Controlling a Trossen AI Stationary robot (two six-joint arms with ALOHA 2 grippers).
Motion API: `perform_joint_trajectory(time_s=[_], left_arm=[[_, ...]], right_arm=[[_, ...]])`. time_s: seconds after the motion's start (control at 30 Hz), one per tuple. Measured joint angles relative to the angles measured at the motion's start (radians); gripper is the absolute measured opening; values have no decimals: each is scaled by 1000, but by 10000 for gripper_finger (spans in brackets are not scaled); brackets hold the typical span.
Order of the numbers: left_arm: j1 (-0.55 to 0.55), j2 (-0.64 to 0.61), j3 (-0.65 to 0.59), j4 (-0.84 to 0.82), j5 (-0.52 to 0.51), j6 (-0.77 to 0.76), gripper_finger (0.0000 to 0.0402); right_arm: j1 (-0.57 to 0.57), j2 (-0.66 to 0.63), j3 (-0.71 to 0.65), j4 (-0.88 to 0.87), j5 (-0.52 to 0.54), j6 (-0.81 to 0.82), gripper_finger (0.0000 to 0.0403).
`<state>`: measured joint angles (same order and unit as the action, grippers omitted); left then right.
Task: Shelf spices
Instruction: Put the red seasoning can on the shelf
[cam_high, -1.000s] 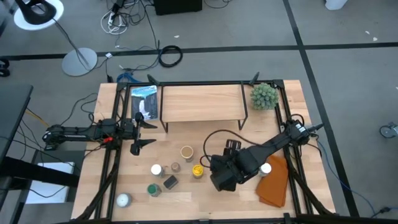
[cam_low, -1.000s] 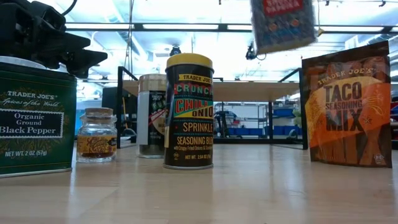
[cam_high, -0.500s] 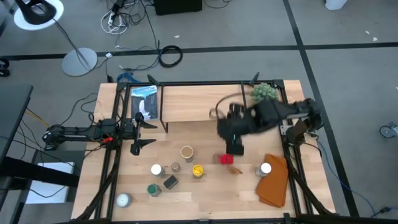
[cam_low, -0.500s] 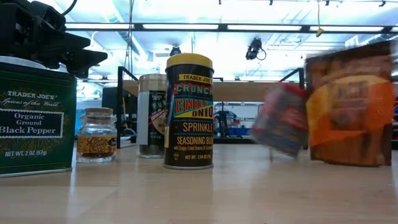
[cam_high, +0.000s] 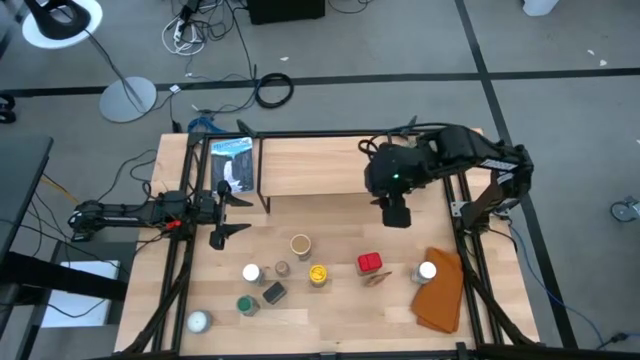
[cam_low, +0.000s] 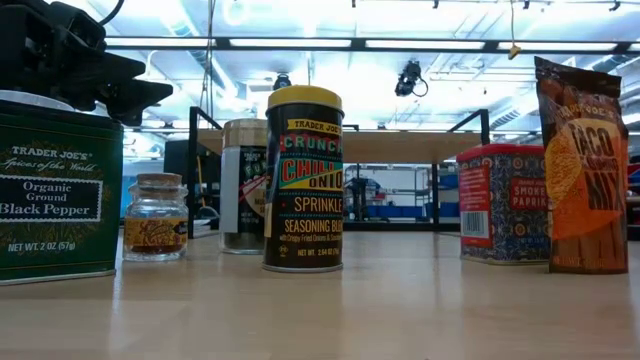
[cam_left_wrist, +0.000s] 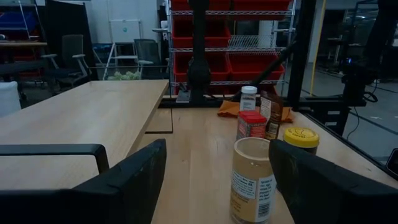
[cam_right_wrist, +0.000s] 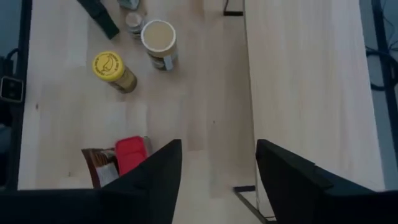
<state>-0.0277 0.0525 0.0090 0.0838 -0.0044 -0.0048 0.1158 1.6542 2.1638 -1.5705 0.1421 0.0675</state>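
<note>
Both grippers empty, fingers apart: right gripper (cam_high: 397, 214) above shelf (cam_high: 320, 165) edge, left gripper (cam_high: 224, 211) waiting

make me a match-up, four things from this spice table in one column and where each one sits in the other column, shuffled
Things:
1. red tin
2. right gripper
3. left gripper
4. orange cloth

Places:
A. at the table's left side, in front of the shelf's left end
B. near the table's right front corner
C. over the shelf's right front edge
D. standing on the table beside the taco seasoning packet

Pairs: 1-D, 2-C, 3-A, 4-B
</note>
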Motion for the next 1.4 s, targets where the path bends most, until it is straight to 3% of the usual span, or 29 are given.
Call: perform_joint_trajectory(time_s=[0.23, 0.57, 0.8, 1.0, 1.4], left_arm=[[0, 0, 0, 0, 0, 0, 288], [0, 0, 0, 0, 0, 0, 288], [0, 0, 0, 0, 0, 0, 288], [0, 0, 0, 0, 0, 0, 288], [0, 0, 0, 0, 0, 0, 288]], right_arm=[[1, -136, -180, 70, 30, -9, 197], [8, -487, -804, 526, 12, 82, 197], [9, -602, -1115, 855, -39, 159, 198], [36, -606, -1217, 953, -175, 194, 193], [151, -592, -1276, 970, -191, 194, 170]])
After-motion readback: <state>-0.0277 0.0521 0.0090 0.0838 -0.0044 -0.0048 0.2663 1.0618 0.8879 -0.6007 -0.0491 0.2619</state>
